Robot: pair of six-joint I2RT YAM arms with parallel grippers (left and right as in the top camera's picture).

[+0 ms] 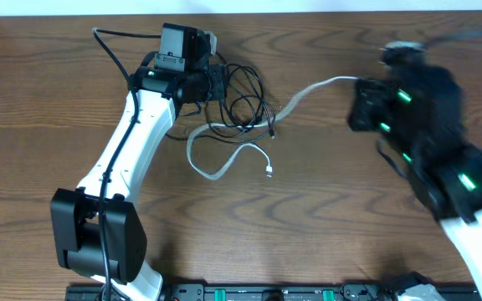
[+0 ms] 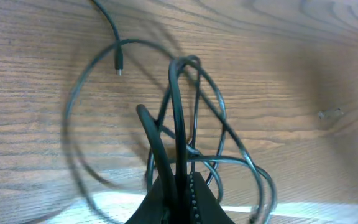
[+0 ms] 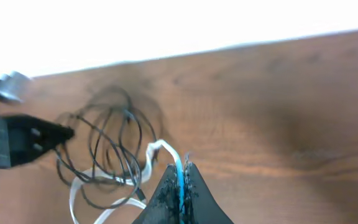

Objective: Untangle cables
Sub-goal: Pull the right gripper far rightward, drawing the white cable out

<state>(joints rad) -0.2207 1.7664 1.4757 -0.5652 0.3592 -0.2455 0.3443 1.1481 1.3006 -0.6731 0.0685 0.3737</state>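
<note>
Bench (image 1: 325, 209) of wood grain, both arms over its far half. Black cable (image 1: 247, 99) sits in loose loops mid-bench, left fingers (image 2: 196, 198) clamped shut on several strands. White cable (image 1: 318, 84) crosses the loops and runs right, where right fingers (image 3: 191, 191) pinch it shut. White plug (image 1: 269, 172) lies free on bench.

surface: we see a wooden table (image 1: 325, 217), dark brown, its wavy grain running side to side | beyond: past its far edge we see only a bright white area (image 3: 166, 25); wall or floor, we cannot tell | light: even, soft shadows on the wood; we note a pale sheen (image 2: 104, 202) in the left wrist view
</note>
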